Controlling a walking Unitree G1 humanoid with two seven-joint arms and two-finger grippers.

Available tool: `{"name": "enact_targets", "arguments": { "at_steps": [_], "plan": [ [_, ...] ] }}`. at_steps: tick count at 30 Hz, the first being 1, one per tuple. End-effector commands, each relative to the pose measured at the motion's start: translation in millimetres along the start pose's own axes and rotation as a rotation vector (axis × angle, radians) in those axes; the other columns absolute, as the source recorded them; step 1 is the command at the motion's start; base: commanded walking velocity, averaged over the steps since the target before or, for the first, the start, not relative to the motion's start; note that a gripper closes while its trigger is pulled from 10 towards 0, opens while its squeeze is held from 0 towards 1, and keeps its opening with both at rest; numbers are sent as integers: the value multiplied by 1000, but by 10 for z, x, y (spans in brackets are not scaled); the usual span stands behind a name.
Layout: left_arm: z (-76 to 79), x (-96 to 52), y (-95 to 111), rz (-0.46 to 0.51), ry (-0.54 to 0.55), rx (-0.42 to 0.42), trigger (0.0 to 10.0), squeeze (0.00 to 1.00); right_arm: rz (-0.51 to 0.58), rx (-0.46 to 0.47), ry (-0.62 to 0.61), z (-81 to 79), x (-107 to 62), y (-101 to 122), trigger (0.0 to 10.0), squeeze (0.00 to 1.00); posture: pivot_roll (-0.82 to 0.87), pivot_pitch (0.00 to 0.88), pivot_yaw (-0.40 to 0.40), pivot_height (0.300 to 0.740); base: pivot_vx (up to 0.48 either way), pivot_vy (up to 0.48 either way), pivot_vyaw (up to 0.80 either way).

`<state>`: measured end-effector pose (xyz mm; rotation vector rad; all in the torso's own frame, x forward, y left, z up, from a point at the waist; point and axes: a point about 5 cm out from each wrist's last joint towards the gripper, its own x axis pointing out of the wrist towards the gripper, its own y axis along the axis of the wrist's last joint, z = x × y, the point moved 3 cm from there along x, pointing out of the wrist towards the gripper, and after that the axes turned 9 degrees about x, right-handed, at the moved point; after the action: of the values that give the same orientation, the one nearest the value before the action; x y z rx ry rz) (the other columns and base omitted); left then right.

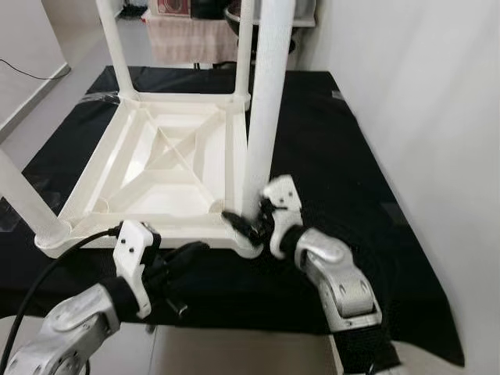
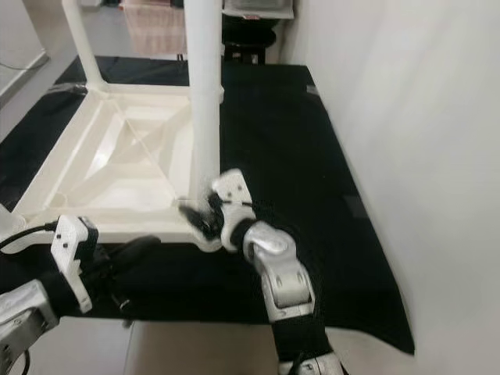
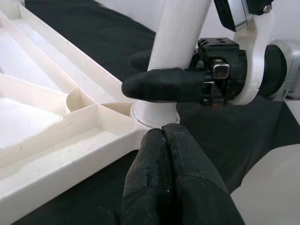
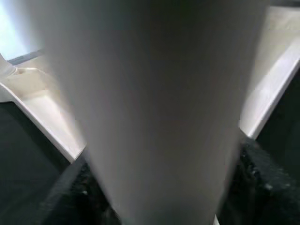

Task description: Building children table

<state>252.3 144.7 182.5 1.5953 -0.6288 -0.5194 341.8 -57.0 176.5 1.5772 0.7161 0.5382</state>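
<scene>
White children's table, inverted, on black mat; near-right leg in robot's grip.

Tabletop (image 1: 168,168) lies underside up on black mat (image 1: 344,156), ribs showing; four legs rise from its corners; near-right leg (image 1: 266,101) stands upright in its corner socket; right gripper (image 1: 248,223) at base of that leg, fingers (image 3: 161,85) clasped around it just above the socket; left gripper (image 1: 181,262) low on the mat, just beside tabletop's near edge, fingers (image 3: 173,178) pressed together, holding nothing; white wall (image 1: 422,101) to the right.
</scene>
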Motion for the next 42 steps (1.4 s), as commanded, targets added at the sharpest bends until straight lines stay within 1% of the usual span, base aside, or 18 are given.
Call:
{"name": "enact_targets", "arguments": {
  "at_steps": [1, 4, 5, 6, 7, 16, 17, 18, 19, 30, 32, 33, 35, 36, 37, 39, 41, 42],
  "plan": [
    [26, 15, -19, -3, -5, -6, 10000, 0, 46, -58, 240, -30, -39, 280, 10000, 1000, 45, 175, -84, 740, 0, 0, 0],
    [29, 18, -21, -2, -4, -6, 10000, 0, 38, -90, 317, -20, -71, 340, 10000, 1000, 45, 175, -84, 740, 0, 0, 0],
    [32, 20, -22, -1, -4, -7, 10000, 0, 12, -134, 378, 20, -82, 377, 10000, 337, 46, 173, -84, 740, 0, 0, 0],
    [32, 20, -22, -1, -4, -7, 10000, 0, 12, -134, 378, 20, -82, 377, 10000, 337, 46, 173, -84, 740, 0, 0, 0],
    [34, 21, -24, -1, -4, -7, 10000, 0, -7, -160, 409, 49, -86, 393, 10000, 0, 46, 171, -83, 740, 0, 0, 0],
    [55, 23, -34, -1, -2, -10, 10000, 0, -93, -232, 556, 176, 43, 551, 10000, 0, 74, 166, -91, 740, 0, 0, 0],
    [58, 20, -35, -1, -2, -10, 10000, 0, -92, -211, 582, 176, 62, 600, 5137, 0, 79, 167, -92, 740, 0, 0, 0],
    [58, 20, -35, -1, -2, -10, 10000, 0, -92, -211, 582, 176, 62, 600, 5137, 0, 79, 167, -92, 740, 0, 0, 0],
    [61, 19, -36, -2, -1, -11, 10000, 0, -91, -184, 603, 193, 72, 643, 0, 0, 82, 167, -94, 740, 0, 0, 0],
    [76, 13, -38, -1, -1, -12, 10000, 0, -92, -153, 611, 341, -11, 629, 0, 0, 79, 169, -91, 740, 0, 0, 0],
    [77, 11, -38, 0, -2, -13, 10000, 0, -78, -149, 601, 385, -67, 617, 0, 0, 73, 168, -89, 740, 0, 0, 0],
    [75, 8, -31, 3, -3, -15, 10000, 0, -30, -157, 528, 519, -261, 566, 0, 0, 51, 179, -88, 740, 0, 0, 0],
    [75, 8, -31, 3, -3, -15, 10000, 0, -30, -157, 528, 519, -261, 566, 0, 0, 51, 179, -88, 740, 0, 0, 0],
    [66, -1, -20, 6, -3, -15, 10000, 0, -2, -144, 407, 575, -378, 472, 0, 0, 34, 188, -88, 740, 0, 0, 0],
    [66, -1, -20, 6, -3, -15, 10000, 0, -2, -144, 407, 575, -378, 472, 0, 0, 34, 188, -88, 740, 0, 0, 0],
    [50, -21, -12, 7, -4, -15, 10000, 0, 0, -94, 194, 542, -383, 274, 0, 0, 15, 192, -84, 740, 0, 0, 0],
    [43, -31, -9, 7, -5, -15, 10000, 0, -2, -69, 89, 520, -383, 182, 0, 0, 15, 192, -84, 740, 0, 0, 0],
    [27, -36, -2, 8, -6, -16, 10000, 0, -70, 9, -76, 305, -320, -182, 0, 0, -12, 203, -66, 740, 0, 0, 0]
  ]
}}
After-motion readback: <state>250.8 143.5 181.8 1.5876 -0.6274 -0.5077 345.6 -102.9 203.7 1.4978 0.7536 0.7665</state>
